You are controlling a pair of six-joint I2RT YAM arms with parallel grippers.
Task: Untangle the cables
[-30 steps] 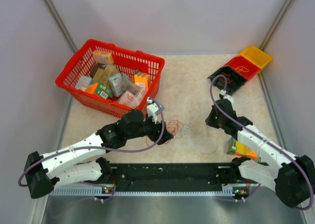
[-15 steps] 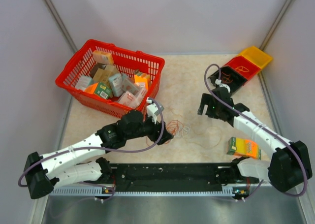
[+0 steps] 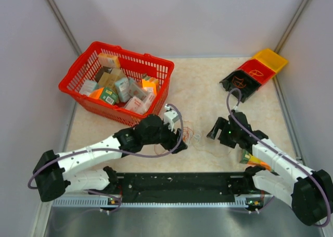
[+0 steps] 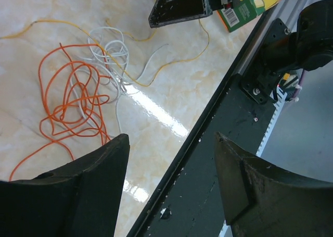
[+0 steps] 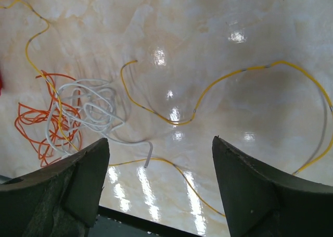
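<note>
The cables [image 3: 191, 135] are lying flat on the table [image 3: 200, 86], near the red basket's [image 3: 120, 113] near right corner. An orange wire [image 4: 70, 104] is looping over itself in a loose knot. Whitish coils [image 4: 109, 49] are sitting just beside it on the side away from the basket, overlapping its edge. A thin yellow strand [image 5: 234, 74] is crossing those coils and trailing farther from the basket in wide open curves.
</note>
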